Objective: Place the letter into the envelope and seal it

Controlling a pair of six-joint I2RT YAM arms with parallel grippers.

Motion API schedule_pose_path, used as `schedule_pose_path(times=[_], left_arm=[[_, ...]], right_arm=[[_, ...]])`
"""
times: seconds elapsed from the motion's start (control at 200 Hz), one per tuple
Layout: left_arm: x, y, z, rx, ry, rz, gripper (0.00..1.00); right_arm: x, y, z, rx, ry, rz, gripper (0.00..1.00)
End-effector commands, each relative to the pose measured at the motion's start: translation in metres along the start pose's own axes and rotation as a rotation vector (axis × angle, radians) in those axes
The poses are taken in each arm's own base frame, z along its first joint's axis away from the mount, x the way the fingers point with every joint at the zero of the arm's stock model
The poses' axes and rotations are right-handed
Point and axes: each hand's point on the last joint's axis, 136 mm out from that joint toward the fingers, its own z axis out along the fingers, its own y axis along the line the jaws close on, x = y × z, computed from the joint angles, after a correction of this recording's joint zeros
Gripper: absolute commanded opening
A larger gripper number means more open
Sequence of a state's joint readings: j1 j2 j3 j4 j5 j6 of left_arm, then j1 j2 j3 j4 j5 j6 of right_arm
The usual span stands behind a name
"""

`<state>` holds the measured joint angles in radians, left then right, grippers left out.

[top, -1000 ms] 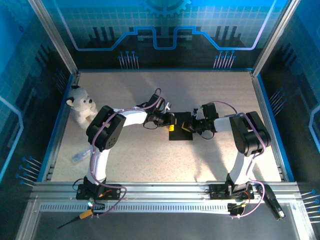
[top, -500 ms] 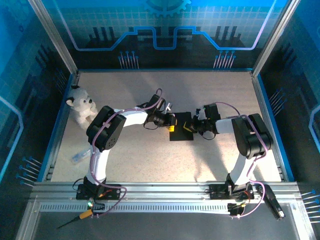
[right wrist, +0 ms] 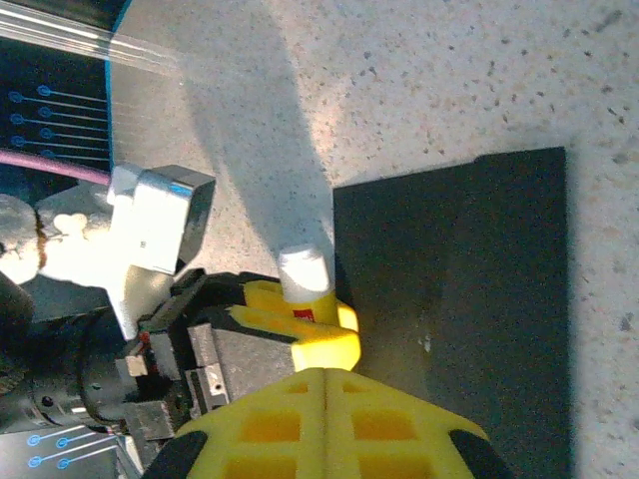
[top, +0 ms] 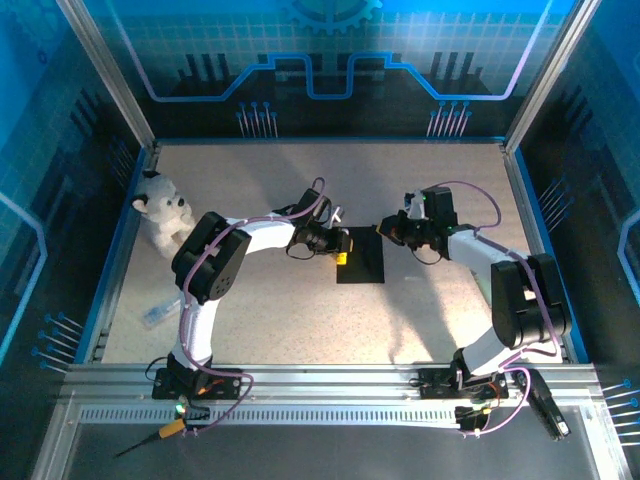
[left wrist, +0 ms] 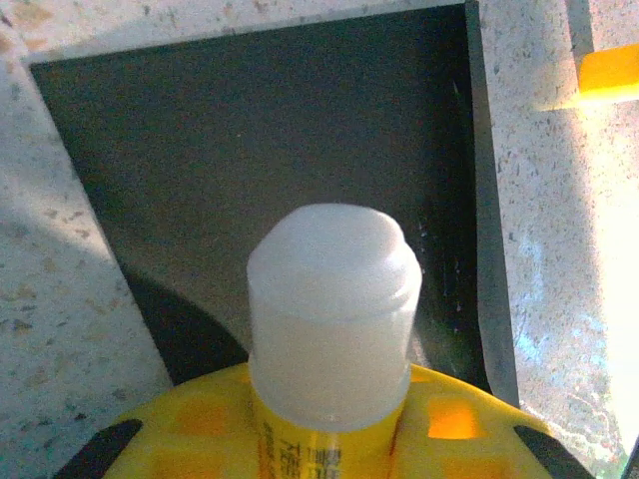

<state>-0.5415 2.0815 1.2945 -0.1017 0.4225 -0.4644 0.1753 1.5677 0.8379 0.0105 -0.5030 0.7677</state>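
Since the shut right gripper (top: pixel 388 228) has drawn off the envelope (top: pixel 362 264), sealing likely falls to the left gripper (top: pixel 341 250) gripping the stick (left wrist: pixel 334 309).

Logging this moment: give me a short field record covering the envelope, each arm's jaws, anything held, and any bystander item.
envelope: black, lying flat on the table; sealed or not, cannot tell
left gripper: jaws shut on glue stick, at the envelope's left edge
glue stick: yellow body, white top, aimed over the envelope; contact unclear
right gripper: jaws shut, nothing held, by the envelope's far right corner
bystander: white plush bear at the table's left edge
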Motion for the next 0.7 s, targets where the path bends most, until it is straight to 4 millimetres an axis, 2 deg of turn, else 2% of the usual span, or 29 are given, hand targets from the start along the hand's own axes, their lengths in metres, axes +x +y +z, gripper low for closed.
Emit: schedule_pose_path(times=[0.0,0.32,0.445,0.5,0.525,0.585,0.695], left_arm=[[-0.003,-0.011,-0.015,-0.014,-0.011,0.024,0.0],[-0.019,-0.034,-0.034,0.008,-0.039,0.075,0.0],[-0.018,-0.035,-0.035,0.009,-0.04,0.075,0.0],[-0.017,-0.032,-0.033,0.004,-0.038,0.07,0.0],[-0.014,-0.03,-0.032,0.002,-0.034,0.067,0.0],[-0.011,-0.026,-0.029,-0.001,-0.03,0.058,0.0],[-0.003,-0.015,-0.022,-0.016,-0.023,0.044,0.0]], right_arm=[[0.003,-0.008,-0.008,0.043,0.002,-0.009,0.03],[0.014,-0.008,-0.011,0.105,0.024,-0.076,0.12],[0.026,-0.006,-0.008,0.167,0.054,-0.127,0.27],[0.035,-0.011,-0.006,0.226,0.069,-0.154,0.33],[0.03,-0.001,-0.006,0.231,0.053,-0.183,0.37],[0.035,0.001,-0.004,0.285,0.06,-0.223,0.43],[0.039,-0.002,-0.002,0.416,0.059,-0.297,0.49]])
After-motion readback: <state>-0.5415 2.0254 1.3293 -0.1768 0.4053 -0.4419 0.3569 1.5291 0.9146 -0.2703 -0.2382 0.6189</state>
